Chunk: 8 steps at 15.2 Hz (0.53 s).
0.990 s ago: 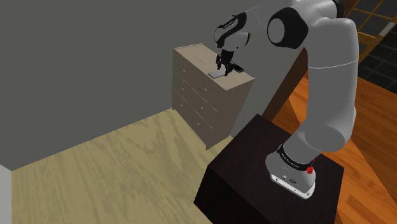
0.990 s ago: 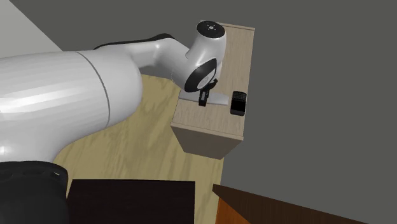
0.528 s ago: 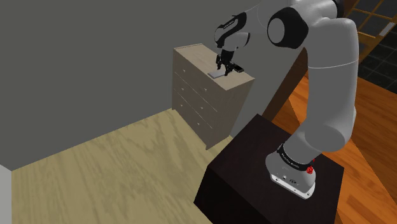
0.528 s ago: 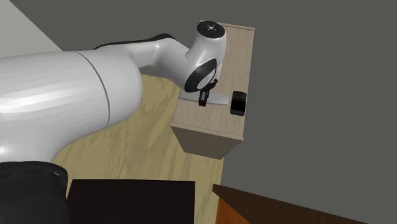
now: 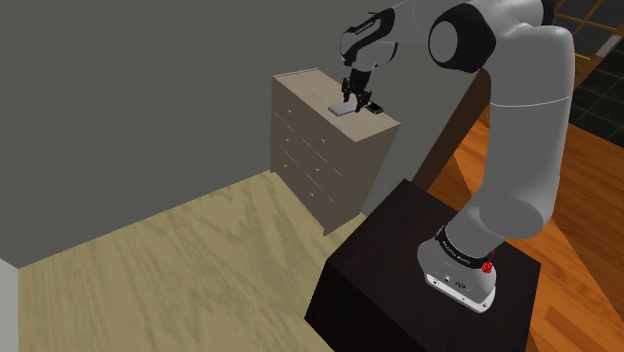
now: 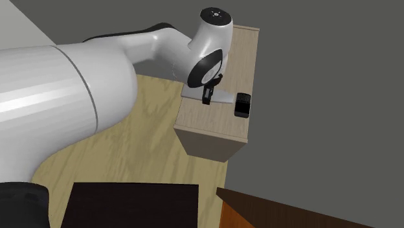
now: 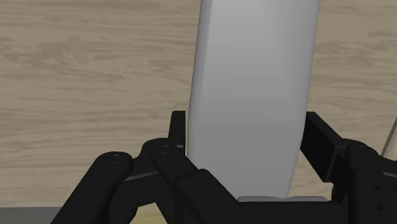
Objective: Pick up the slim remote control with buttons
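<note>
The gripper (image 7: 249,147) is clamped on the pale grey remote control (image 7: 254,95), one black finger (image 7: 180,136) pressed to each long side. Gripper and remote are higher than a second ago, lifted just above the wooden dresser (image 5: 315,150). In the second exterior view the remote (image 6: 224,98) lies about level, its long axis pointing toward a small black device (image 6: 243,105) nearby. The white arm (image 6: 162,55) and gripper hide part of its middle, and the wrist view cuts off one end.

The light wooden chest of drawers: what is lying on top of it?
On its top a small black device lies. Over it the black gripper clasps a slim pale grey remote. The white arm hides part of the top.
</note>
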Motion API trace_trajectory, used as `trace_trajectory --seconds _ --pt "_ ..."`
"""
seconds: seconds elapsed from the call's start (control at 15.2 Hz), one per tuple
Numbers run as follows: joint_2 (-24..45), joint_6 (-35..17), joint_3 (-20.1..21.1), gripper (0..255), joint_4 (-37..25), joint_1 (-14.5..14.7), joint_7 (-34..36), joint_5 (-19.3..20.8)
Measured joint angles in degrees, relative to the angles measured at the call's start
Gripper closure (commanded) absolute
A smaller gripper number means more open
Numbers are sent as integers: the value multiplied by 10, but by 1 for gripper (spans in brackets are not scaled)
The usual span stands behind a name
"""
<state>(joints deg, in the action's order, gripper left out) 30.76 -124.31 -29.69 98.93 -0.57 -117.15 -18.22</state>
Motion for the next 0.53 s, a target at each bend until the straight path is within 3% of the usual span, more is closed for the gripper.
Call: trace_trajectory --seconds 0.53 --pt "-28 44 -11 255 -19 7 12 18"
